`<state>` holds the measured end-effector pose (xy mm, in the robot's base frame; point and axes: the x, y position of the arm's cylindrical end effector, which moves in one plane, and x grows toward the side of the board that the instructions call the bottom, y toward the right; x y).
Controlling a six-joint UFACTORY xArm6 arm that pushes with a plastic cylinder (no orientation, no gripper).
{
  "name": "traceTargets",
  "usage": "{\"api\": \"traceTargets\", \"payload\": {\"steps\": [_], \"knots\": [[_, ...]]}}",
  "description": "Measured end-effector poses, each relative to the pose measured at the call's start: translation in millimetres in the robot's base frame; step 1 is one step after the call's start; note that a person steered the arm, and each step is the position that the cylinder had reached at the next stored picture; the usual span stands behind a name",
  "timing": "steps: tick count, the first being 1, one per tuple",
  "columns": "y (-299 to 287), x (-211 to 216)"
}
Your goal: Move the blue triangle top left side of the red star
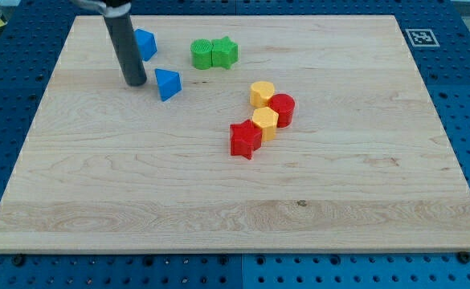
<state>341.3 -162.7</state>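
A blue triangle point(168, 83) lies on the wooden board at the upper left. My tip point(135, 83) rests on the board just left of it, very close or touching. A second blue block point(145, 44) sits behind the rod, nearer the view's top. The red star point(245, 139) lies near the board's middle, well to the lower right of the blue triangle. It touches a yellow block point(265, 123) on its upper right.
A red cylinder point(282, 109) and another yellow block point(262, 93) cluster by the red star. Two green blocks point(202, 54), one a star point(225, 52), sit near the top edge. The board point(138, 201) lies on a blue pegboard table.
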Motion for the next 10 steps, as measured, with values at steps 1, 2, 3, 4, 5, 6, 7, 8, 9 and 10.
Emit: {"api": "traceTargets", "payload": {"steps": [1,2,3,4,5,6,7,8,9,10], "knots": [[16,-1],[57,32],[71,59],[71,50],[71,17],[94,26],[106,61],[106,73],[104,60],[85,28]]}}
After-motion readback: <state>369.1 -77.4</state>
